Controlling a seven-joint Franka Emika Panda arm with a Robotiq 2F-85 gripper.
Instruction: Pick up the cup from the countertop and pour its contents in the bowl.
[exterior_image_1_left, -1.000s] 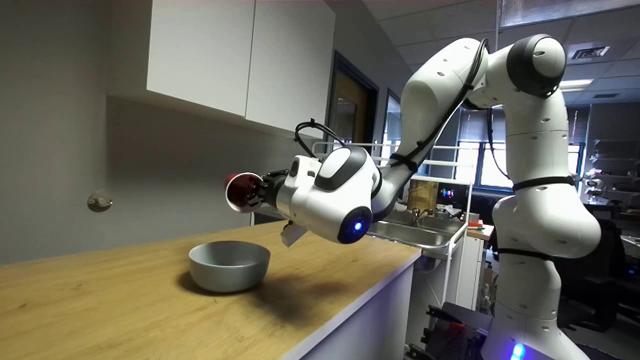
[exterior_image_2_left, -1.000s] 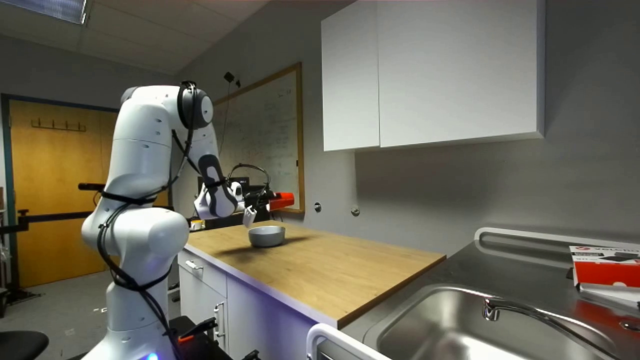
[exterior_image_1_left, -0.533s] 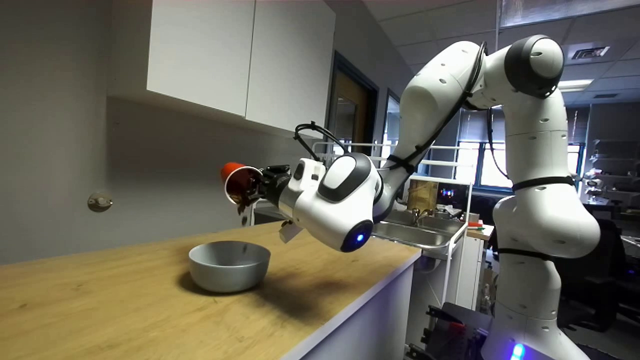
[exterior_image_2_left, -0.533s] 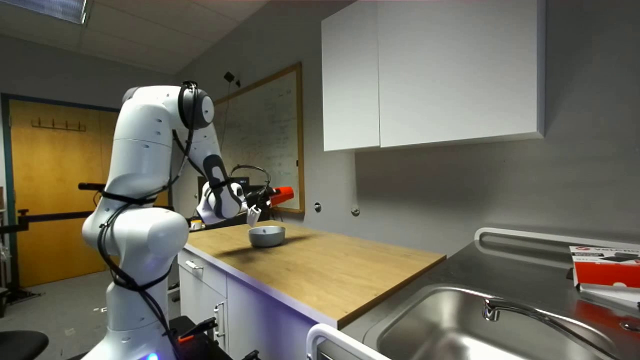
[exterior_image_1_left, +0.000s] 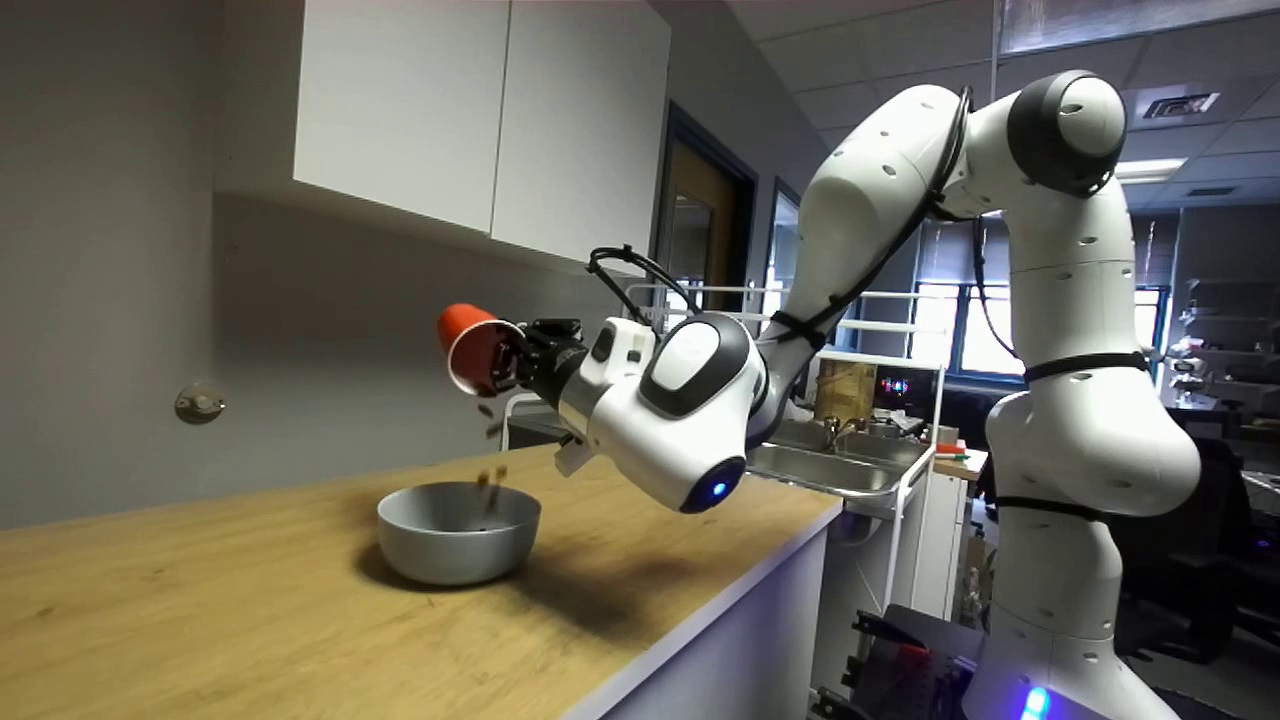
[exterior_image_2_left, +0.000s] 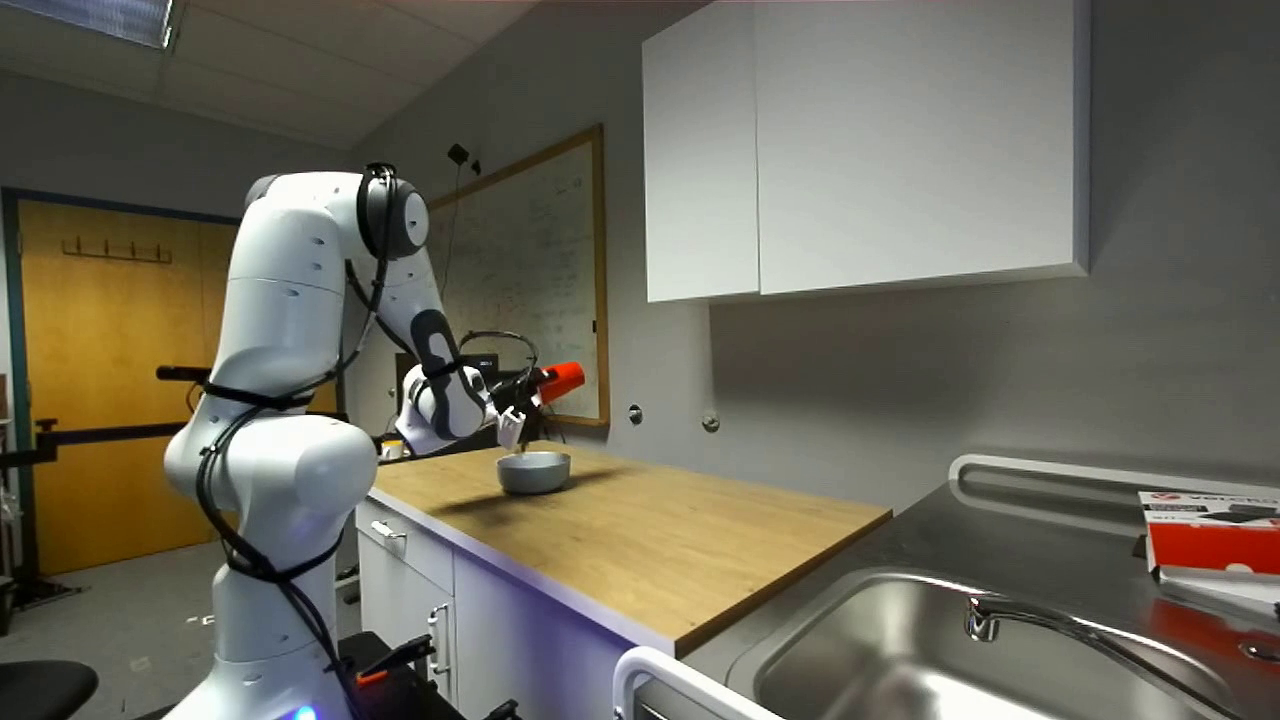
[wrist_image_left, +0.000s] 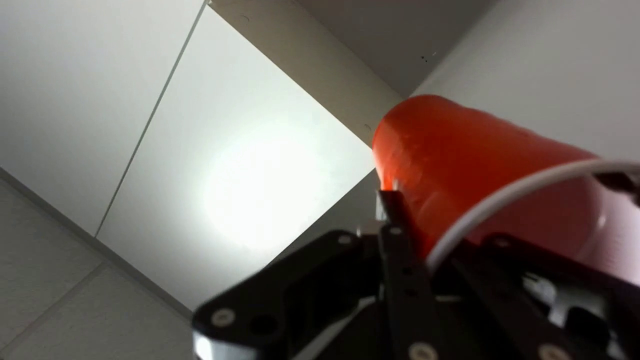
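The red cup (exterior_image_1_left: 460, 324) is tipped with its mouth facing down and its base raised. Its red side also shows in an exterior view (exterior_image_2_left: 563, 381) and in the wrist view (wrist_image_left: 465, 145). My gripper (exterior_image_1_left: 512, 362) is shut on the cup's wall near the rim, with one finger outside; in the wrist view the gripper (wrist_image_left: 425, 235) is dark and blurred. Small brown pieces (exterior_image_1_left: 490, 478) fall from the cup's mouth toward the grey bowl (exterior_image_1_left: 455, 553). The bowl stands upright on the wooden countertop (exterior_image_1_left: 250, 620), below the cup. It shows in both exterior views (exterior_image_2_left: 533, 478); its bottom inside is hidden.
White wall cabinets (exterior_image_1_left: 400, 110) hang above the counter. A grey wall runs behind it. A steel sink (exterior_image_2_left: 900, 650) with a tap and a red-white box (exterior_image_2_left: 1212, 535) lie beyond the counter's end. A white rack (exterior_image_1_left: 915, 500) stands by the sink.
The cup has tipped further, its base rising and its mouth turning down. Brown pieces began to fall out and now reach the bowl. The gripper has rotated and risen slightly; the bowl has not moved.
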